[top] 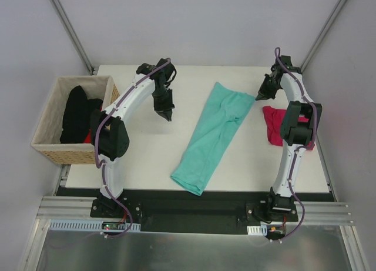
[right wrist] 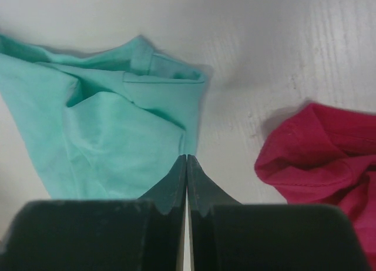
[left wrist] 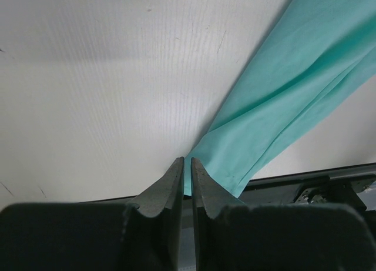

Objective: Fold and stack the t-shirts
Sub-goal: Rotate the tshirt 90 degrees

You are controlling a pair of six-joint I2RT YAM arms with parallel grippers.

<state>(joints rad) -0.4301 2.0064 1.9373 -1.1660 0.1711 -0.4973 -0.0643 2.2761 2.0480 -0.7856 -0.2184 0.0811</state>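
the green shirt [top: 214, 139] lies in a long rumpled strip in the middle of the table [top: 147, 159]. the right claw [top: 258, 97] is pressed together at its far corner, likely to tug it flat - i cannot tell if cloth is caught. the left claw [top: 167, 114], nearly closed and empty, hangs beside. the pink shirt [top: 271, 127] sits apart.

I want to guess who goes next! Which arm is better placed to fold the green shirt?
Right. The right gripper is shut just above the far corner of the green shirt; the left gripper hangs over bare table.
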